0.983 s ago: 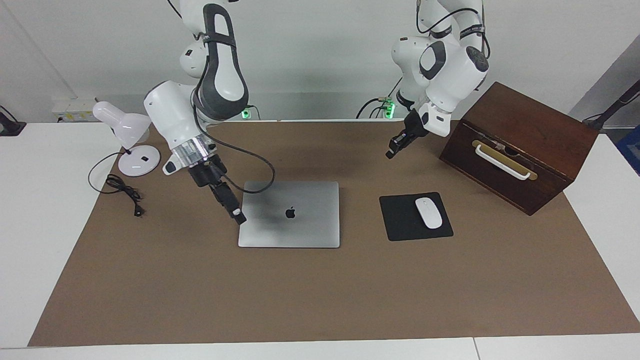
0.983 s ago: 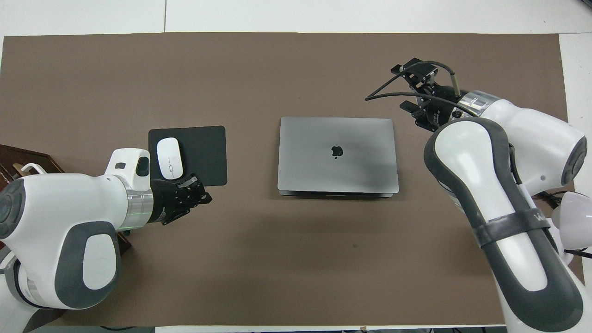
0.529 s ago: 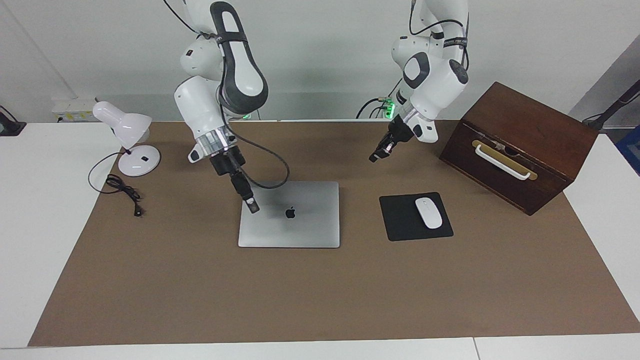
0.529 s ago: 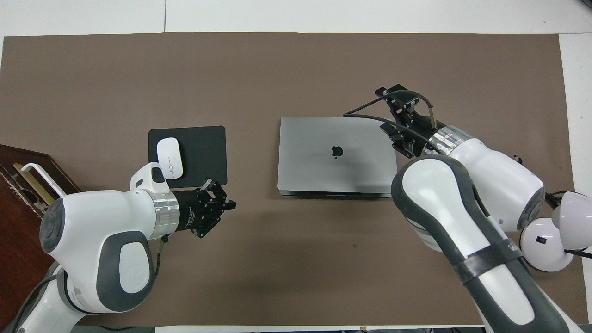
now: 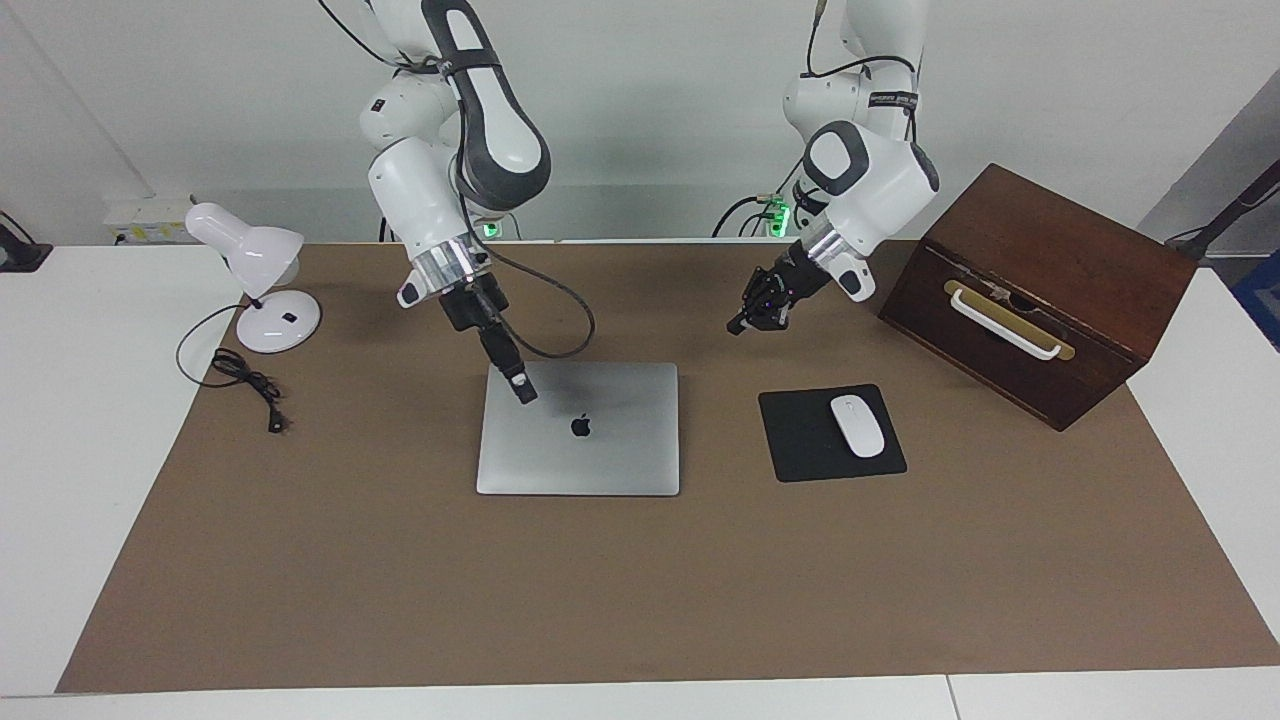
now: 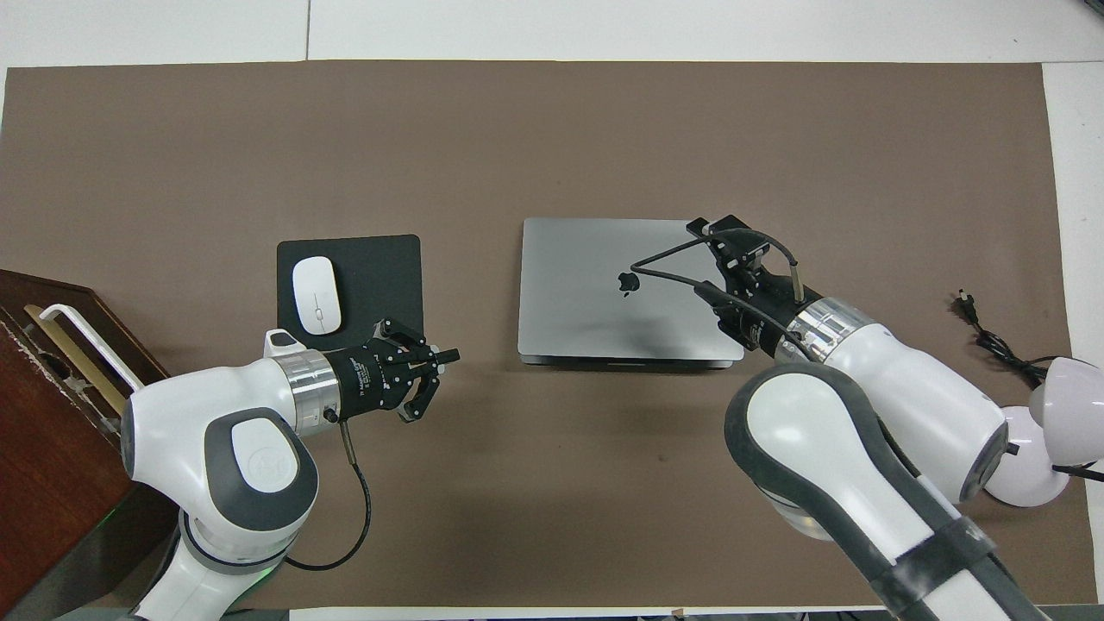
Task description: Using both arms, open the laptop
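A closed laptop (image 5: 578,430) lies flat mid-mat (image 5: 640,580). The right gripper (image 5: 522,388) slants down over the laptop's corner toward the right arm's end; its fingers are apart and clear of the lid. The left gripper (image 6: 435,379), fingers shut and empty, hangs over bare mat between laptop and mouse pad (image 5: 830,433). A white mouse (image 5: 858,425) sits on the pad. A wooden box (image 5: 1040,290) stands at the left arm's end, a lamp (image 5: 262,280) at the right arm's end.

White mouse (image 5: 858,425) on black mouse pad (image 5: 800,445); wooden box (image 5: 1040,290); white desk lamp (image 5: 255,275).
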